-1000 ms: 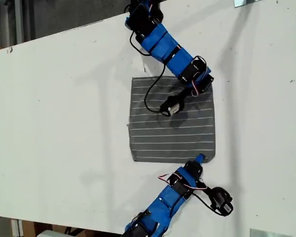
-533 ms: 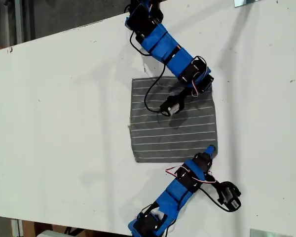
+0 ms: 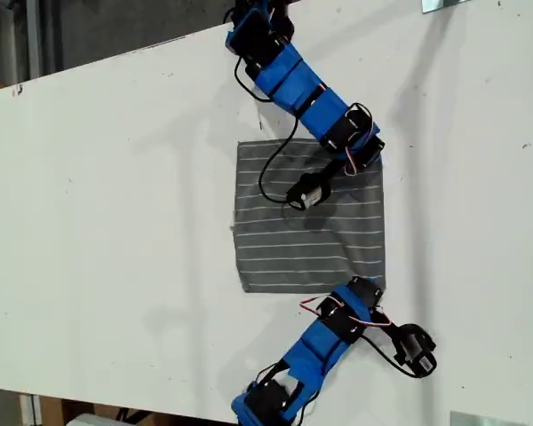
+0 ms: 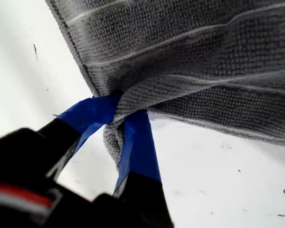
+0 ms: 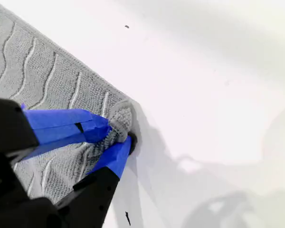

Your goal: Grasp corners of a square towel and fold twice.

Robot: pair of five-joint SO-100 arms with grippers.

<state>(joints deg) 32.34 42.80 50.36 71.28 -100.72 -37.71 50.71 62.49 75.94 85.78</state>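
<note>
Exterior view: the towel lies mid-table, one arm at its 1 o'clock corner, another at its 5 o'clock corner. First wrist view: the first gripper is clenched on a bunched, lifted corner. Second wrist view: the second gripper pinches a second corner.

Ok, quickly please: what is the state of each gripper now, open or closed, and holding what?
My first gripper: closed, pinching a corner of the towel.
My second gripper: closed, pinching another corner of it.
</note>
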